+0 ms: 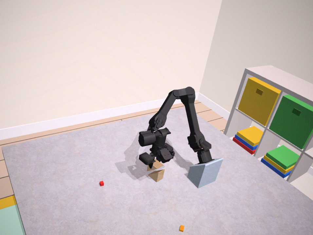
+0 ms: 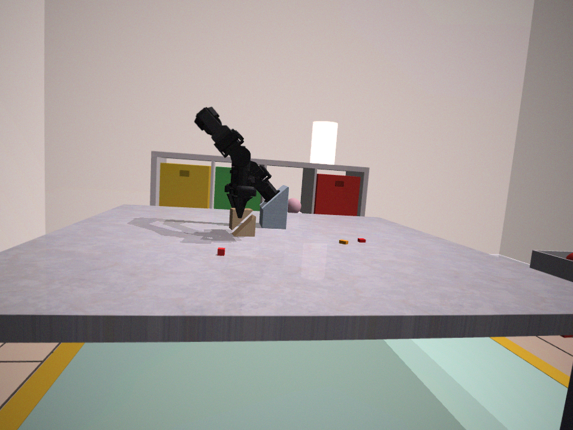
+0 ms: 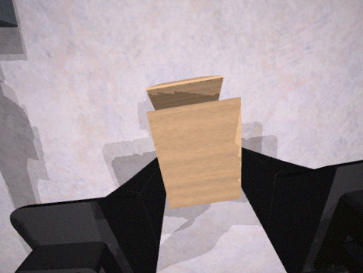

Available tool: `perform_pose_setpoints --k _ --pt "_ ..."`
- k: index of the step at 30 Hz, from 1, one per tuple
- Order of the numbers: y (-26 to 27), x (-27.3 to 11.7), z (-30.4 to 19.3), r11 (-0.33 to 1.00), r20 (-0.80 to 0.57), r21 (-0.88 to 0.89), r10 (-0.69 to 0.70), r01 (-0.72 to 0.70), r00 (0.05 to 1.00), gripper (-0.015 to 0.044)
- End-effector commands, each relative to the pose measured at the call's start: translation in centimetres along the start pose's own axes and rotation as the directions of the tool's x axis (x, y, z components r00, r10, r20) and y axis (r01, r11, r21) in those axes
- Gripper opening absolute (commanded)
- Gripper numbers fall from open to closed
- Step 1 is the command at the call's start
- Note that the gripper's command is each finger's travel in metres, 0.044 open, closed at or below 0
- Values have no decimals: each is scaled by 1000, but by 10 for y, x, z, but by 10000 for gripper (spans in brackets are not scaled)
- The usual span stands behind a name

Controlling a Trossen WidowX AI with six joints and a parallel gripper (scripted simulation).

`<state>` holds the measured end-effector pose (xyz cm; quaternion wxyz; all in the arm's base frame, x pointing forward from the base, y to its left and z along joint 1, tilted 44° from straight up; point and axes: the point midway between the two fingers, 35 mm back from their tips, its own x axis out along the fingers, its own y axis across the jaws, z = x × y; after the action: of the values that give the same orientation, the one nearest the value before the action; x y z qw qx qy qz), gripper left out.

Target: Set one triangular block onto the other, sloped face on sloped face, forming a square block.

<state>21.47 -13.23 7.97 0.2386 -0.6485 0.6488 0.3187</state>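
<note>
"Gripper [image 1: 154,164] [image 2: 240,215] [image 3: 196,155]: how are its fingers placed?"

"Clamped on the upper block [image 1: 157,164] [image 2: 235,221] [image 3: 198,156], one finger at each side, as the wrist view shows. The block's flat face is uppermost and its slope faces downward."

"And the lower block [image 1: 158,175] [image 2: 249,227] [image 3: 187,100]?"

"It rests on the counter [image 1: 63,202] [image 2: 277,287] [image 3: 76,95], slope upward. In the exterior view, a narrow pale gap separates the two slopes, which run nearly parallel; the square is not closed. Seen from the wrist, part of the lower block projects past the upper one."

"What surrounds the pair?"

"Beside them stands the blue-gray stand [image 1: 206,174] [image 2: 275,212] [image 3: 7,15], from which the arm [image 1: 191,118] [image 2: 222,138] rises. Toward the front edge of the counter in the exterior view lies a red cube [image 1: 101,183] [image 2: 220,251]. An orange piece [image 1: 181,228] [image 2: 343,242] and a second red piece [image 2: 361,240] lie near each other, toward that view's right edge."

"Beyond the counter?"

"Past its far edge in the exterior view: a shelf unit [image 1: 278,73] [image 2: 287,163] with colored bins, and a glowing lamp [image 2: 323,142]."
</note>
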Motion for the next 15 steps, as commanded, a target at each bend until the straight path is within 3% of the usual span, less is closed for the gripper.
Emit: perform_pose_setpoints --k 1,15 --pt "1 4 2 1000 -3 -8 4 -4 1000 0" --pt "2 12 5 1000 -4 -8 4 -4 1000 0"
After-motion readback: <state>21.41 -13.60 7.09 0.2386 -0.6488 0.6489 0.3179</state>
